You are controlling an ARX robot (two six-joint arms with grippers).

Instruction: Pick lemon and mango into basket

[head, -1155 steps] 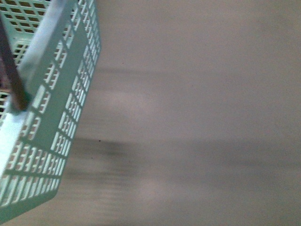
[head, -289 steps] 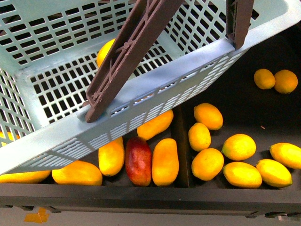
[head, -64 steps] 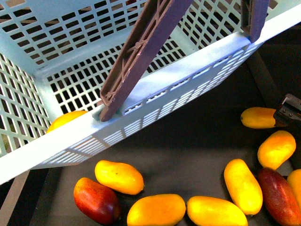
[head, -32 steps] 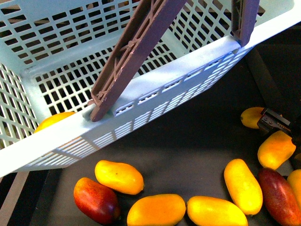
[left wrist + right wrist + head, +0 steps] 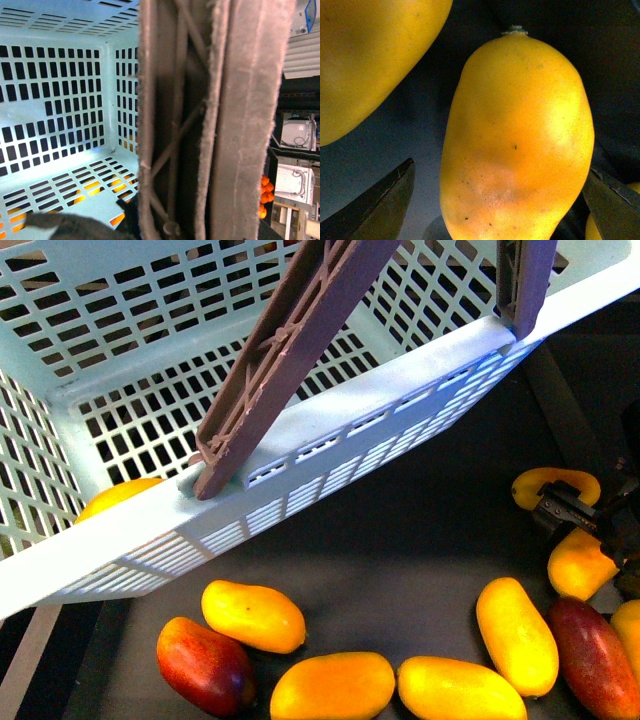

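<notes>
The light teal basket (image 5: 330, 430) hangs tilted over the upper left of the front view, its brown handle (image 5: 285, 350) raised. My left gripper (image 5: 165, 225) is shut on that handle (image 5: 215, 120), which fills the left wrist view. Behind the basket's rim shows a yellow fruit (image 5: 115, 495); I cannot tell whether it is the lemon. My right gripper (image 5: 585, 530) is open at the right edge, low over a yellow mango (image 5: 575, 565). In the right wrist view that mango (image 5: 517, 140) lies between the two fingers (image 5: 375, 205), apart from them.
Several yellow mangoes (image 5: 515, 635) and two reddish ones (image 5: 205, 665) lie on the dark bin floor (image 5: 400, 550) below the basket. Another mango (image 5: 555, 485) lies just beyond my right gripper. A dark divider bar (image 5: 565, 410) runs at the upper right.
My right gripper has come in from the right edge and dropped over the mango at the right. The basket has shifted only slightly.
</notes>
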